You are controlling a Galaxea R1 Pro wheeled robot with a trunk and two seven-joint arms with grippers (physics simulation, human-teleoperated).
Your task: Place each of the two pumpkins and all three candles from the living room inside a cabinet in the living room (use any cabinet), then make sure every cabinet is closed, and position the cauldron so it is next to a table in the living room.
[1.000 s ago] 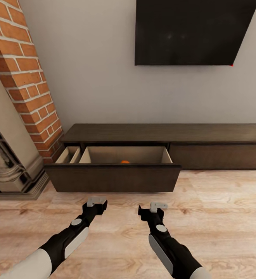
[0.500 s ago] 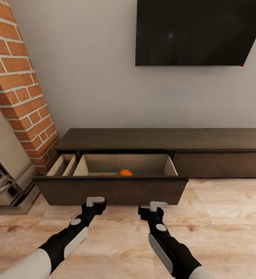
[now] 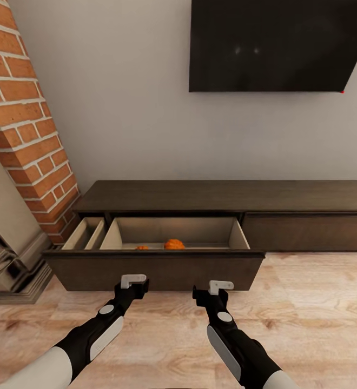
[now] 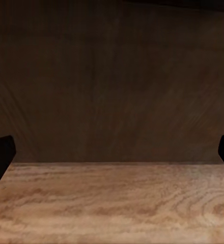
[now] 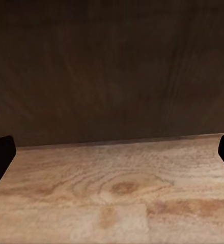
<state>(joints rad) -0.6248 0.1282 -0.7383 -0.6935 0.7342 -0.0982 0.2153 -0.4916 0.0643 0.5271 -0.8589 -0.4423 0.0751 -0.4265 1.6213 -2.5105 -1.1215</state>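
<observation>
Pumpkins low in the centre of the head view: one (image 3: pixel 174 244) sits inside the pulled-out drawer (image 3: pixel 154 267) of the cabinet (image 3: pixel 227 194), toward the drawer's middle; a smaller sliver of orange (image 3: pixel 142 247) just to its left, mostly hidden by the drawer's front edge, may be the second pumpkin, cannot say for sure. Drawer interior pale tan, with a narrow side compartment (image 3: pixel 85 233) at its left end. Drawer belongs to the cabinet's left half; the right front (image 3: pixel 308 232) is flush and closed. Cabinet top bare, dark brown.

Left gripper (image 3: pixel 133 281) at lower centre-left of the frame, just in front of the drawer's dark front panel, near it but contact unclear. Right gripper (image 3: pixel 220 286) at lower centre-right, likewise just short of the panel. Left wrist view: dark fingertips (image 4: pixel 1 157) at either edge, spread wide, nothing between them, facing the dark panel (image 4: pixel 112 81) above the wooden floor (image 4: pixel 112 203). Right wrist view: same, fingertips (image 5: pixel 1 155) spread to both edges, nothing held, panel (image 5: pixel 112 66) ahead.

Outward: light wooden floor (image 3: pixel 308 313) across the bottom; brick column (image 3: pixel 27 124) and a carved stone fireplace surround (image 3: pixel 5 254) at left; dark wall-mounted screen (image 3: pixel 273 43) at upper right on a grey wall.
</observation>
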